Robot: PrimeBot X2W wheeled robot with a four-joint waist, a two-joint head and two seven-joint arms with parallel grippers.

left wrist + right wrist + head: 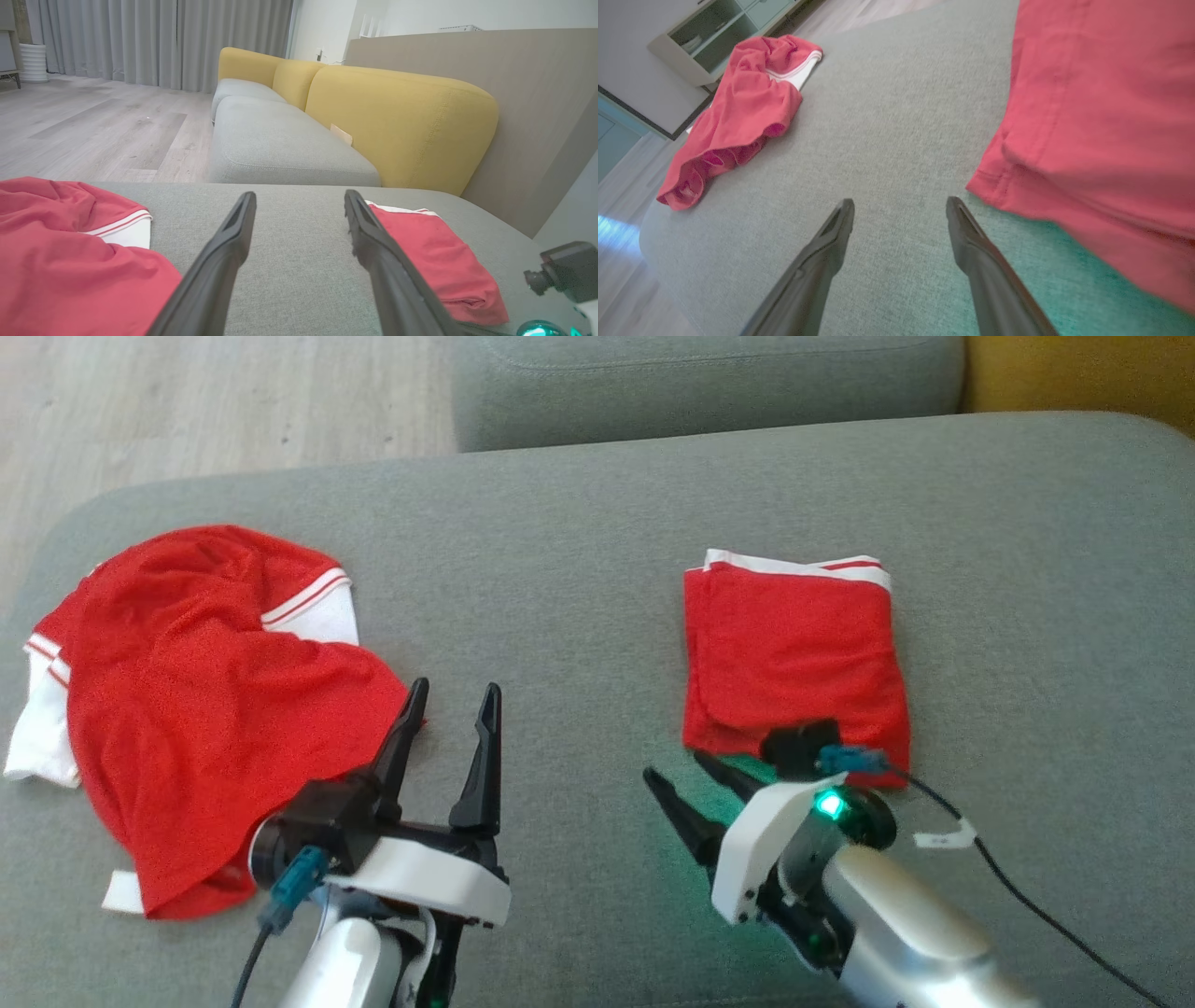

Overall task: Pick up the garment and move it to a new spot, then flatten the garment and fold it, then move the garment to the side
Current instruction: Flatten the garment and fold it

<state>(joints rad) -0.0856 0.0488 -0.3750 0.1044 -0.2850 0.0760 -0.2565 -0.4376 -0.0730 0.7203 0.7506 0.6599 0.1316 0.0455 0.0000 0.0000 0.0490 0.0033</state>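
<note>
The garment is a red mesh shirt with white sleeves and red-white striped trim. It lies crumpled on the left of the grey cushion, and its print is hidden. My left gripper is open beside the garment's right edge, with nothing between its fingers. The left wrist view has the garment to the left of the open left gripper. My right gripper is open and empty over bare cushion, just left of a smaller folded red piece. Far off in the right wrist view lies the garment, beyond the right gripper.
The folded red piece with white edging lies right of centre, also in the wrist views. A black cable trails from my right wrist. A second grey seat and yellow backrests lie beyond; wood floor lies far left.
</note>
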